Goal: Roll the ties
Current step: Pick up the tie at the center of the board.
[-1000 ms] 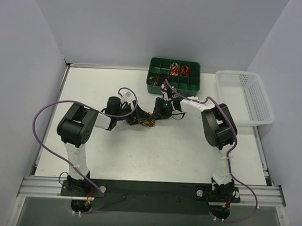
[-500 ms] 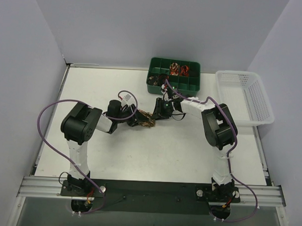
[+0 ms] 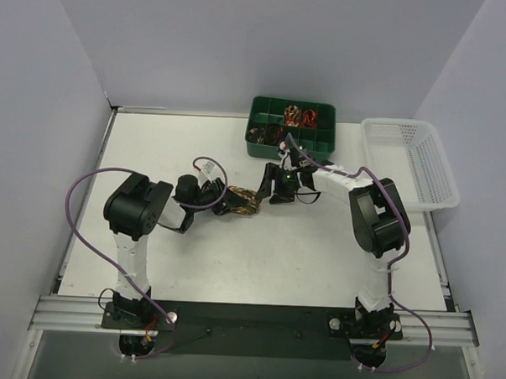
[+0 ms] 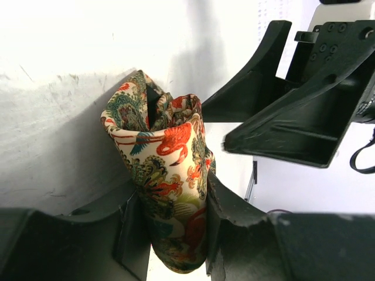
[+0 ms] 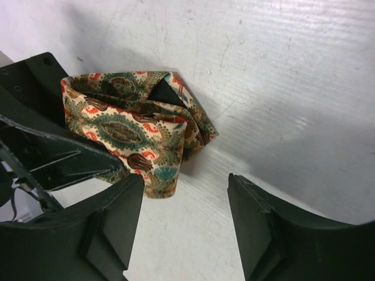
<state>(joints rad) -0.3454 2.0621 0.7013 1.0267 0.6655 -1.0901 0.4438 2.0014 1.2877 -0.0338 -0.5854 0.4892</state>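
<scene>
One of the ties (image 4: 167,170), rolled into a loose coil of cream-gold fabric with red and green ornaments, stands on the white table (image 3: 258,257). My left gripper (image 4: 171,234) is shut on it, and its fingers (image 4: 231,216) press both sides of the coil. In the top view the tie (image 3: 247,199) lies between the left gripper (image 3: 233,203) and the right gripper (image 3: 268,190). The right gripper (image 5: 184,225) is open just beside the tie (image 5: 132,126), holding nothing. More rolled ties (image 3: 300,116) lie in the green tray (image 3: 290,142).
A green compartment tray stands at the back of the table, close behind the right arm. A white slatted basket (image 3: 412,163) sits at the right edge. Purple cables (image 3: 79,224) loop off both arms.
The left gripper has shut on the rolled tie. The right gripper has opened, let go of it and drawn back slightly to the right.
</scene>
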